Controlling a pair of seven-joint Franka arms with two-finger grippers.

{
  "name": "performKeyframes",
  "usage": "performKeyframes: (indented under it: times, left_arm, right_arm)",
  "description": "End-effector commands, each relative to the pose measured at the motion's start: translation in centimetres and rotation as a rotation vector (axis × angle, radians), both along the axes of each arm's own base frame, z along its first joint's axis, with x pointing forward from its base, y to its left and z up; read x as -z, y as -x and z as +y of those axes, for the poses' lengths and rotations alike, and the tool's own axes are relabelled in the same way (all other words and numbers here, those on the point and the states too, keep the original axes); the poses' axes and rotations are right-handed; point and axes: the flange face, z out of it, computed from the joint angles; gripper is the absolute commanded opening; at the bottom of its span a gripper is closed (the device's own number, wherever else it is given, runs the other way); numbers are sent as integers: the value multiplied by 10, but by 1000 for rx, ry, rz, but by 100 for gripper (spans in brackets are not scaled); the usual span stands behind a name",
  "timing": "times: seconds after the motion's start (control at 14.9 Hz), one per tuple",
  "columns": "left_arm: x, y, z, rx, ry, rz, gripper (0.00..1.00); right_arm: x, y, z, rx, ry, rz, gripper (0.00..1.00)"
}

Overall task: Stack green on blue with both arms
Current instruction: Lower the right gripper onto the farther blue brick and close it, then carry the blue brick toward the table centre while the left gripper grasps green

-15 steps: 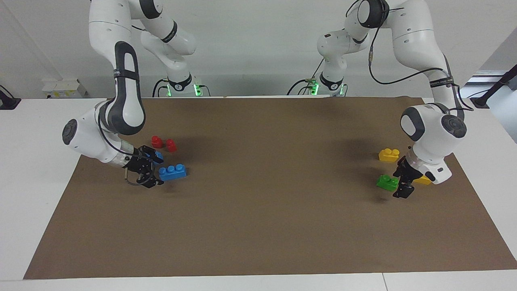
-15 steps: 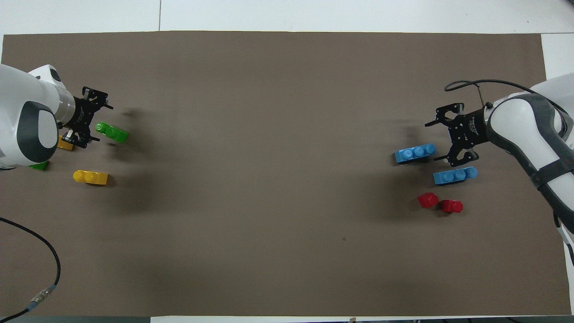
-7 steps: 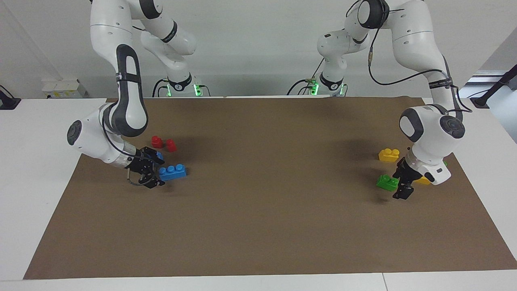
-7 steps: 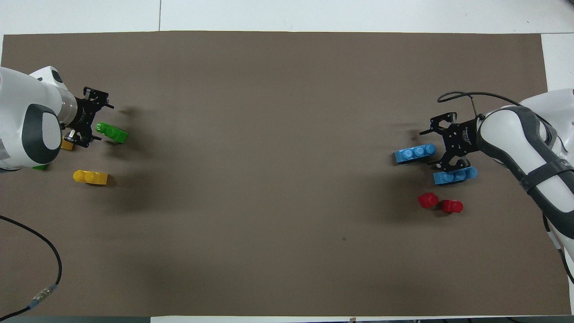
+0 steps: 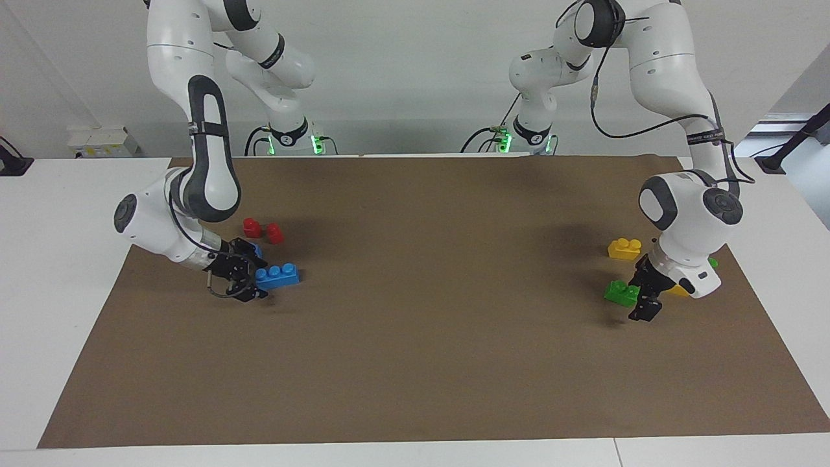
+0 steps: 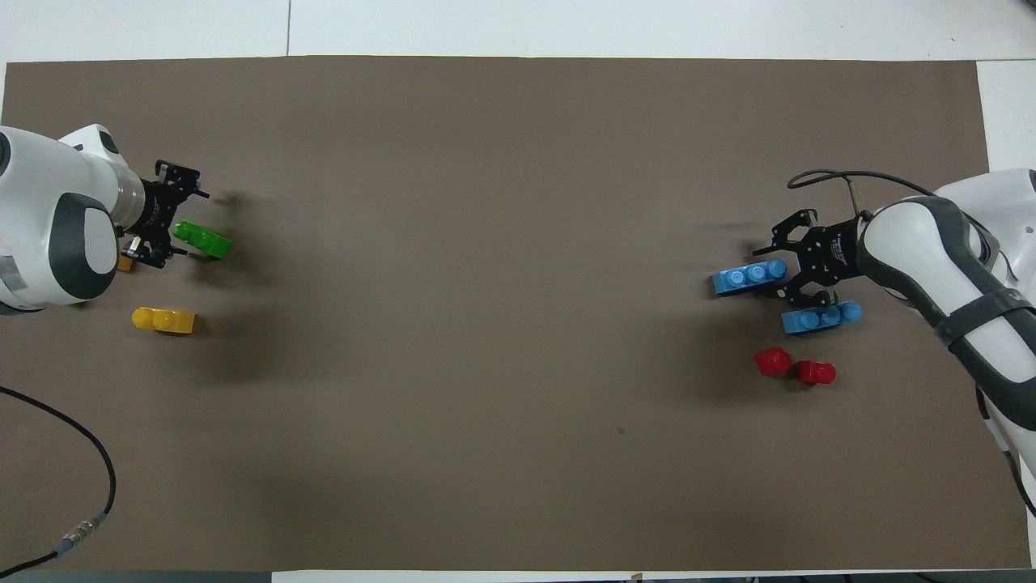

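Observation:
The green brick (image 5: 621, 293) (image 6: 202, 239) lies on the brown mat at the left arm's end of the table. My left gripper (image 5: 639, 298) (image 6: 190, 225) hangs low at the brick's end, open, one finger on each side of it. At the right arm's end lies the blue three-stud brick (image 5: 277, 275) (image 6: 749, 275). My right gripper (image 5: 258, 279) (image 6: 783, 265) is down at that brick's end, reaching around it. Whether it grips the brick I cannot tell.
A second blue brick (image 6: 821, 316) lies just nearer the robots, with two red pieces (image 5: 251, 227) (image 6: 773, 361) nearer still. A yellow brick (image 5: 624, 248) (image 6: 163, 320) lies near the green one. Another yellow brick (image 5: 677, 290) is half hidden by the left wrist.
The right gripper has slid onto the end of the blue brick and its jaws have narrowed. The left arm has shifted only slightly. No brick has moved.

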Motion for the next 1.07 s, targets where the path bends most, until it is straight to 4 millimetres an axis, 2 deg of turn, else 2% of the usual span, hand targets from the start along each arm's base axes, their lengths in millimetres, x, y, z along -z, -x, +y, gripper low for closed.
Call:
performKeyframes:
  times: [0.0, 0.13, 0.2, 0.4, 0.47, 0.54, 0.6, 0.67, 0.74, 0.87, 1.01]
  left_arm:
    - [1, 2, 3, 7, -14, -15, 100]
    - [1, 2, 3, 9, -14, -15, 100]
    - [2, 2, 4, 9, -14, -14, 100]
    - [2, 2, 4, 10, -14, -17, 98]
    - [7, 5, 1, 16, -15, -15, 87]
    - [12, 8, -2, 21, -16, -21, 71]
    - [14, 10, -4, 24, -17, -24, 46]
    - [14, 11, 0, 33, -21, -20, 21]
    - [13, 10, 1, 53, -23, -17, 3]
    - [11, 11, 8, 63, -24, -4, 0]
    - [10, 10, 4, 70, -24, 2, 0]
  right_arm:
    - [-10, -6, 6, -15, -26, -22, 0]
    - [-16, -8, 14, -1, -26, -14, 0]
    - [-23, -12, 28, 7, -26, -6, 0]
    - [-64, -26, 85, 74, -29, 43, 0]
    - [-72, -24, 113, 72, -25, 52, 0]
    - [-77, -19, 146, 45, -21, 53, 0]
    - [-80, -14, 174, 46, -27, 66, 0]
    - [-83, -12, 192, 80, -46, 82, 0]
    - [-85, -9, 213, 100, -48, 80, 0]
    - [-85, 4, 260, 108, -35, 71, 0]
    - [-78, 13, 280, 163, -21, 53, 0]
